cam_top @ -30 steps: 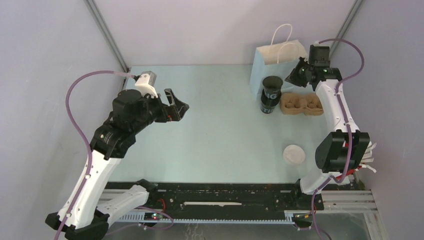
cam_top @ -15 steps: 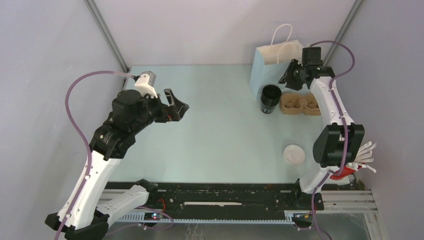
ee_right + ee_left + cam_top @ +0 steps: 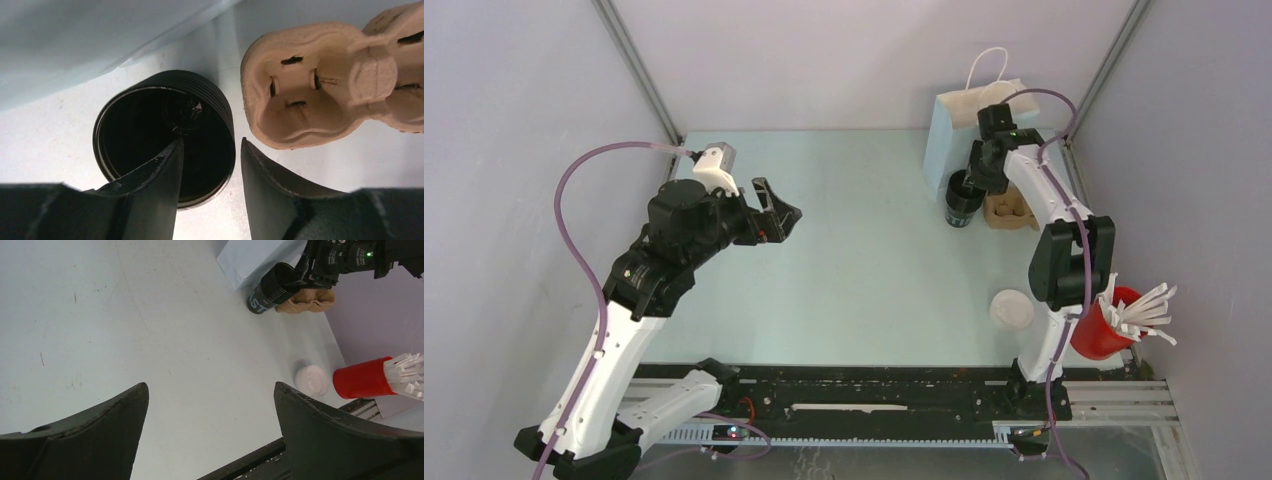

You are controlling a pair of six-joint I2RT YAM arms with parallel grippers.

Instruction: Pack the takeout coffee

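Note:
The stack of black coffee cups [image 3: 962, 203] stands open and lidless beside the brown pulp cup carrier [image 3: 1016, 210], in front of the white paper bag [image 3: 949, 125]. My right gripper [image 3: 976, 178] hangs over the cups [image 3: 150, 120] with its jaws apart. One finger [image 3: 160, 170] is inside the rim and the other [image 3: 265, 175] outside it, next to the carrier [image 3: 320, 100]. A white lid [image 3: 1012, 308] lies flat at the front right. My left gripper [image 3: 786, 213] is open and holds nothing over the table's left middle.
A red cup [image 3: 1104, 325] full of white stirrers stands at the front right edge, right of the lid [image 3: 311, 381]. Grey walls close in the table at the back and on both sides. The bag [image 3: 100, 35] stands directly behind the cups.
My right arm has come down to the cups, and its jaws have opened from shut. The left arm has not moved.

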